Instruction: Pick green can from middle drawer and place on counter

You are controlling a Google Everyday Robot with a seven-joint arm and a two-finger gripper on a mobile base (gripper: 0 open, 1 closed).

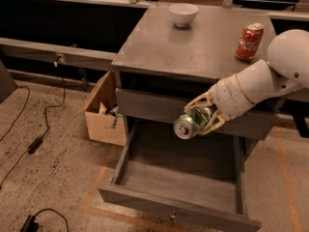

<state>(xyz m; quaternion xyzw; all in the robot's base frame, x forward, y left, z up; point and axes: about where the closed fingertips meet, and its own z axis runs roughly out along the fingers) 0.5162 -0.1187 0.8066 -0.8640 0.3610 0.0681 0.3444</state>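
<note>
My gripper (197, 118) is shut on the green can (189, 123) and holds it on its side, silver top toward the camera, in the air in front of the cabinet. It hangs above the open middle drawer (140, 197), whose bare floor is empty, and below the edge of the counter (193, 42). My white arm (260, 81) reaches in from the right.
A white bowl (183, 14) stands at the back of the counter and a red Coca-Cola can (249, 41) at its right. A cardboard box (102, 110) with items sits on the floor left of the cabinet. Cables (34, 141) lie on the floor at left.
</note>
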